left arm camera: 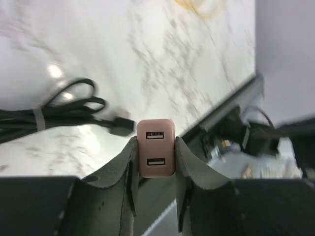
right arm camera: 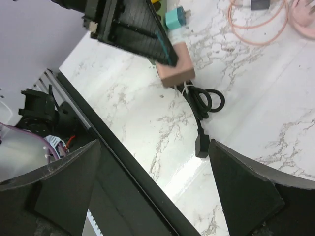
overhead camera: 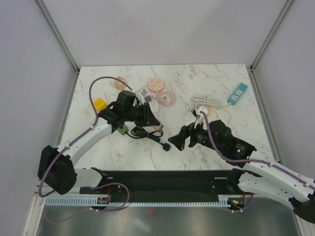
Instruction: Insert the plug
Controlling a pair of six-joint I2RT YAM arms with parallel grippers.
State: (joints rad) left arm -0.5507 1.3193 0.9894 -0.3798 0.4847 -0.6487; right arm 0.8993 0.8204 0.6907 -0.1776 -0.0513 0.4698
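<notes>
Glossy white-marbled bench (overhead camera: 197,78), pale walls. Left hand (left arm camera: 155,142) clamps a smooth, rounded pink charger block (left arm camera: 155,158); right hand (right arm camera: 153,147) gapes wide near it, coiled black cable (right arm camera: 203,103) beside it.

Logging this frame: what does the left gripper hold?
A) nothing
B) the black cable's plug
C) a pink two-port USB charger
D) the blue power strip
C: in the left wrist view the left gripper clamps the pink charger, its two USB ports facing the camera, while the black cable lies loose on the table.
</notes>
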